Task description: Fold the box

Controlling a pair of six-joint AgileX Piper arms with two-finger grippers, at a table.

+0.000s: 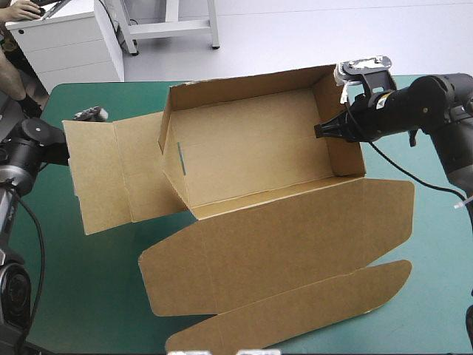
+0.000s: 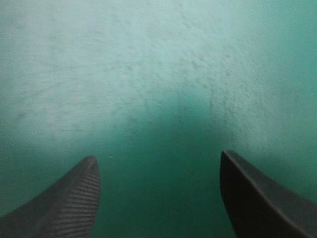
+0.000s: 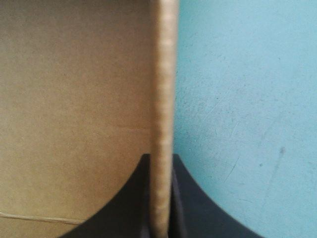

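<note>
Brown box (image 1: pixel 251 148), mid-tabletop (image 1: pixel 436 296): walls raised, left panel lifted, lid flat. Light, stiff board, likely creasing only along its scores; best held at a wall's rim. Here the right gripper (image 1: pixel 320 131) pinches the right wall's rim; the left gripper (image 2: pixel 157 155) gapes above bare teal-green cover (image 2: pixel 148 74).

The brown box (image 1: pixel 259 148) sits mid-table as an open tray, walls raised, its lid flat toward the near edge.

One box (image 1: pixel 251 148), two grippers: left gripper (image 2: pixel 157 155), right gripper (image 3: pixel 161 157)
</note>
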